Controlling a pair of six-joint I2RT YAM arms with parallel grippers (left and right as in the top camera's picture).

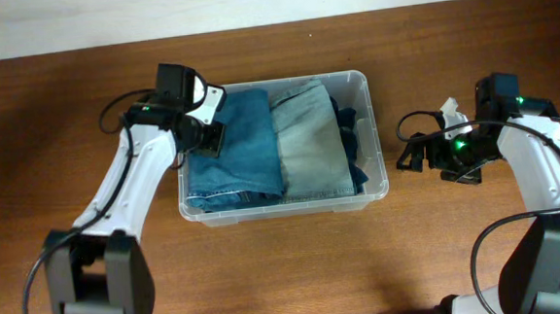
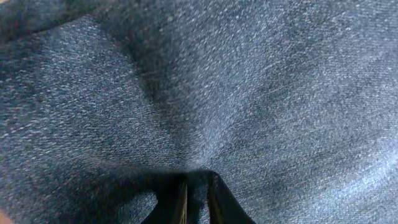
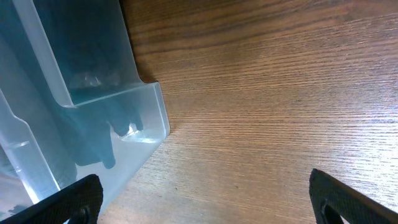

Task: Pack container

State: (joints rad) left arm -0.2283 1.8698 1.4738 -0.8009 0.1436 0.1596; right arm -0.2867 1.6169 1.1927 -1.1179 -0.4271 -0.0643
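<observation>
One container (image 1: 283, 208) | clear plastic, rounded corners | holds folded denim (image 1: 235, 145)

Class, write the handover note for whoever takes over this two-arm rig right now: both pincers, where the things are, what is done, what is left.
Left pincer: inside the container at its left end, fingers close together against the folded blue jeans. I cannot tell whether it pinches the cloth.
Right pincer: open, empty, over the table beside the container's right end.
Container: mid-table, holding the blue jeans, grey-green jeans beside them and a dark garment at the right end.
Done: clothes are in.
Left: probably lift the left arm clear. No lid in view.
</observation>
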